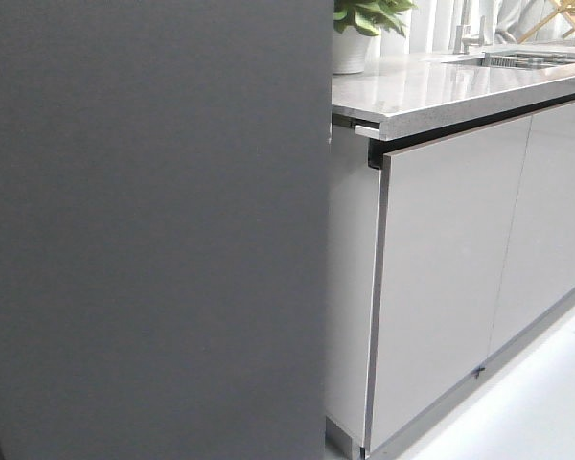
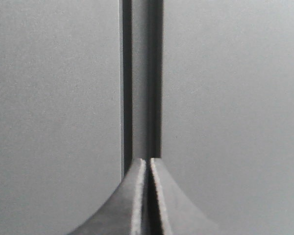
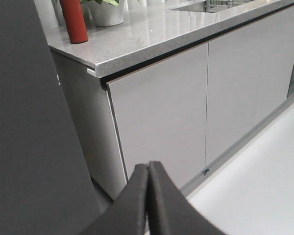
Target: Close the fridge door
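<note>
I see the fridge door (image 1: 153,230) filling the view beside the grey cabinet fronts (image 1: 450,278). Left gripper (image 2: 148,164), jaws pressed together, sits at the dark seam (image 2: 143,78), possibly touching the door. Right gripper (image 3: 148,169) likewise closed, empty, facing the cabinets.

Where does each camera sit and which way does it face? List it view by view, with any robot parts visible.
Front view: faces forward; fridge door fills the left, cabinet fronts and countertop the right; no robot part shows.
Left wrist view: close to the dark door seam; shut left pincer shows.
Right wrist view: looks at the cabinet fronts; shut right pincer shows.
Front and right wrist views share the cabinets, countertop and potted plant.
</note>
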{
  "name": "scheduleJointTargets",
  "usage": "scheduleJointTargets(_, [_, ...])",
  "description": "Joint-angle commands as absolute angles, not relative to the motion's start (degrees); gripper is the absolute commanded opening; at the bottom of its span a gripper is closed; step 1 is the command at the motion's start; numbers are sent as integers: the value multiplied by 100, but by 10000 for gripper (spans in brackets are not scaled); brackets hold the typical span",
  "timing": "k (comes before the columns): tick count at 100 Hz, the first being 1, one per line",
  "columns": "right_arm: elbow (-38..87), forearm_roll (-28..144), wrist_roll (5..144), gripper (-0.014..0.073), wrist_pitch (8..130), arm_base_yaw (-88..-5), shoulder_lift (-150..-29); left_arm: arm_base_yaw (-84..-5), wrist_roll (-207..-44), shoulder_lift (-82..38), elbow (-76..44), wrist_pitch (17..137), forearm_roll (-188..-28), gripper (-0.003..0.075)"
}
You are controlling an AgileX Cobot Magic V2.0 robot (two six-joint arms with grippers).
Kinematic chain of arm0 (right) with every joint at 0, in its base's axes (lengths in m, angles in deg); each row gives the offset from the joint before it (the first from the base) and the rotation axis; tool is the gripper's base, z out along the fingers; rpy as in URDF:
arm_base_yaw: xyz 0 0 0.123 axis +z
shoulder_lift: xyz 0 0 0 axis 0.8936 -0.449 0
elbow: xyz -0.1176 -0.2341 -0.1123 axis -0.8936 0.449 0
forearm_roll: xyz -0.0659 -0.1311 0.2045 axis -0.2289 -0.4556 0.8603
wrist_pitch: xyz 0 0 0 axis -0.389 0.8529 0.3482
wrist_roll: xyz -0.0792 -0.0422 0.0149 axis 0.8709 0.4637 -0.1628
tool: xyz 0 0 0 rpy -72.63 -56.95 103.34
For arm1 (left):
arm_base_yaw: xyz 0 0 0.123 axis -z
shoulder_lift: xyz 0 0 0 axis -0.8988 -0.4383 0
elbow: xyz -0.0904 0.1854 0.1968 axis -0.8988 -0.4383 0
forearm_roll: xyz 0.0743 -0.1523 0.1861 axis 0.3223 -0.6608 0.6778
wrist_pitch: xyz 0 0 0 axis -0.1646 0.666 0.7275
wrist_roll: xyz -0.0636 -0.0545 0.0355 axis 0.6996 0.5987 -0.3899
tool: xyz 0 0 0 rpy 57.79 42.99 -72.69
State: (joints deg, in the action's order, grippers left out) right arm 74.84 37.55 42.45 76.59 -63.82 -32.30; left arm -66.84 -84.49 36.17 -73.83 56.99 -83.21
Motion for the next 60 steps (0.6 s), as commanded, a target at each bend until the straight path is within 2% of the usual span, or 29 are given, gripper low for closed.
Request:
scheduleJointTargets(1, [7589,3589,4237,-46,6830,-6425,-3164,-6664,-8424,3734,-7585,5281,-8344,-20])
scheduleJointTargets(27, [8167,3566,4237,-46,6452,-6425,-3002,-6664,-8424,3734,-7585,5281,-8344,-20])
scheduleJointTargets(45, [8692,3521,4237,-46,5704,-6433,-3002,-6664,-8424,3734,-7585,5281,-8344,-20])
scheduleJointTargets(60, [8680,3440,4237,-46,5862,-6433,-3002,-6664,-8424,3734,-7585,5281,-8344,-20])
